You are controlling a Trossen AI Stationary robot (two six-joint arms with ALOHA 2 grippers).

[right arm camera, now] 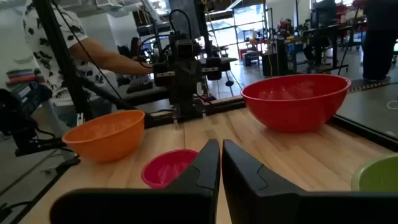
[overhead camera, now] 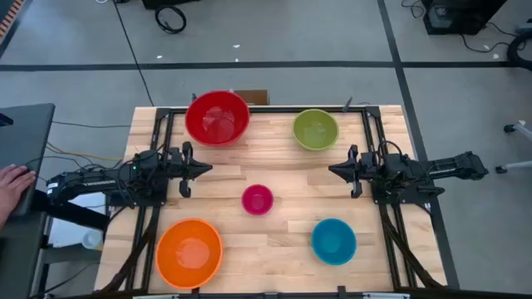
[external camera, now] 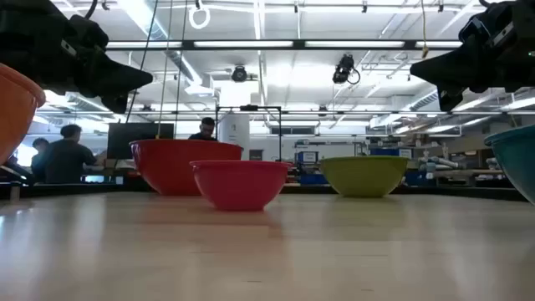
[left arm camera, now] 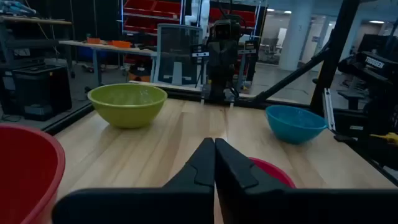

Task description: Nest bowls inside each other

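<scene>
Five bowls stand apart on the wooden table, each on its base: red (overhead camera: 218, 117) at far left, green (overhead camera: 316, 129) at far right, small pink (overhead camera: 257, 199) in the middle, orange (overhead camera: 189, 253) at near left, blue (overhead camera: 333, 241) at near right. My left gripper (overhead camera: 206, 169) hovers at the table's left, shut, pointing level toward the middle. My right gripper (overhead camera: 334, 171) hovers at the right, shut, facing it. In the left wrist view my left gripper (left arm camera: 214, 149) points past the pink bowl (left arm camera: 273, 173); in the right wrist view my right gripper (right arm camera: 221, 151) points past the pink bowl (right arm camera: 168, 167).
Black frame rails (overhead camera: 166, 133) run along the table's left, right and far sides. A person's hand (overhead camera: 12, 178) rests at a dark desk left of the table. People sit in the room beyond the table (external camera: 63, 155). Bare wood lies between the bowls.
</scene>
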